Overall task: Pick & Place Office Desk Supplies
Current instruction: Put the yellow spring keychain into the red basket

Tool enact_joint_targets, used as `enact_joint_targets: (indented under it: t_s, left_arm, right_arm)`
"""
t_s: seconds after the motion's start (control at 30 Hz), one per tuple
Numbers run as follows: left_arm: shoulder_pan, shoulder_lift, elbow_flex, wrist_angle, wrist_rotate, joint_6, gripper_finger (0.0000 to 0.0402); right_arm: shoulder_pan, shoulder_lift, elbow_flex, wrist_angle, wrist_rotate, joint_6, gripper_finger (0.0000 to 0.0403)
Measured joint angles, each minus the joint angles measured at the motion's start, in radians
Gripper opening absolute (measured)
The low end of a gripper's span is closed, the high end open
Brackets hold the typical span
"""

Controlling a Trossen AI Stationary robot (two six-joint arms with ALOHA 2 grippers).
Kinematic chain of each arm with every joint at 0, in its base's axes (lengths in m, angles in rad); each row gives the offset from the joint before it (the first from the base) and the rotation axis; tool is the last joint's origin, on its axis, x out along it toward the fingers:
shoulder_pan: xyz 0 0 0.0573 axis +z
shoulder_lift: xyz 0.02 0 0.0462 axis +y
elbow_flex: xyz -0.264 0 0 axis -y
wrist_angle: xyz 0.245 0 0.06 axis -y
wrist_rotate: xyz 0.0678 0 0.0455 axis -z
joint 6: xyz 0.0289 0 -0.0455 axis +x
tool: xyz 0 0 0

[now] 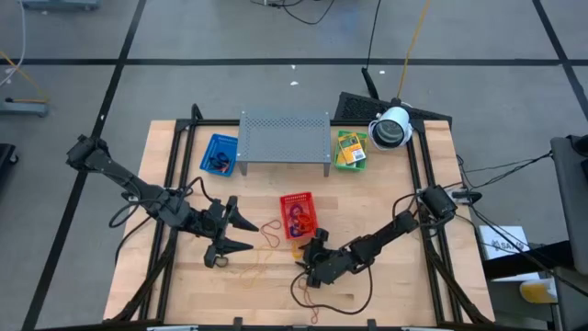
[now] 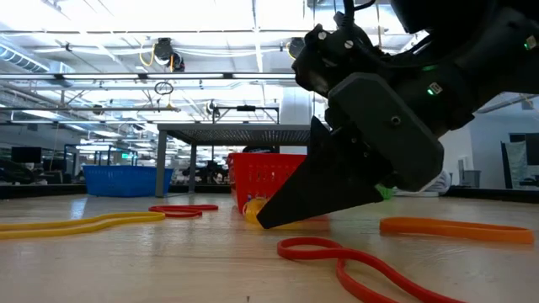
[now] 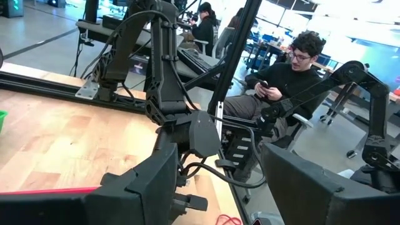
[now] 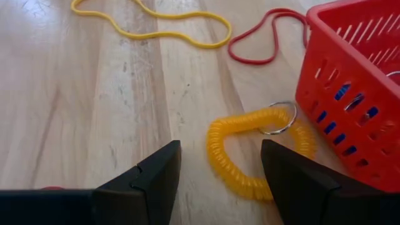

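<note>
Right gripper lines up on a coiled wrist keychain beside the red basket

The right gripper (image 4: 219, 172), jaws apart and empty, hovers low over the yellow coil keychain (image 4: 250, 159) touching the red mesh basket (image 4: 356, 87), likely to straddle it. Yellow band (image 4: 150, 28) and red band (image 4: 262, 44) lie loose nearby. The left gripper (image 1: 230, 234) waits, open.

A yellow rubber band (image 4: 152, 25) and a red band (image 4: 262, 39) lie flat and loose on the worktop. Yellow packets (image 1: 350, 149) sit in a green basket near the far edge. A yellow coil with a metal ring (image 4: 253, 150) lies just beside the red basket (image 4: 359, 81).
</note>
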Motion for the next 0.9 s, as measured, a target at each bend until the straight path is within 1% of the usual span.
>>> enact_joint_targets:
  t_s: [0.13, 0.23, 0.33, 0.5, 0.53, 0.67, 0.73, 0.9]
  left_arm:
    - [0.0, 0.0, 0.0, 0.0, 0.0, -0.001, 0.0241]
    - [0.0, 0.0, 0.0, 0.0, 0.0, -0.003, 0.0241]
    - [0.0, 0.0, 0.0, 0.0, 0.0, -0.002, 0.0241]
    - [0.0, 0.0, 0.0, 0.0, 0.0, -0.002, 0.0241]
    - [0.0, 0.0, 0.0, 0.0, 0.0, -0.002, 0.0241]
    - [0.0, 0.0, 0.0, -0.001, 0.0, -0.002, 0.0241]
    - [0.0, 0.0, 0.0, -0.002, 0.0, -0.002, 0.0241]
    - [0.0, 0.0, 0.0, -0.004, 0.0, -0.002, 0.0241]
  right_arm:
    - [0.0, 0.0, 0.0, -0.002, -0.003, 0.0, 0.0206]
    - [0.0, 0.0, 0.0, -0.008, -0.007, 0.004, 0.0179]
    - [0.0, 0.001, 0.0, -0.022, -0.008, 0.034, 0.0132]
    - [0.0, 0.001, 0.0, -0.023, -0.039, 0.038, 0.0031]
    - [0.0, 0.001, 0.0, -0.022, -0.041, 0.032, 0.0019]
    - [0.005, -0.004, -0.002, -0.007, -0.035, 0.037, 0.0017]
    - [0.014, -0.018, -0.004, 0.006, -0.049, 0.02, 0.0012]
    - [0.052, -0.09, -0.006, 0.087, -0.05, -0.075, 0.0007]
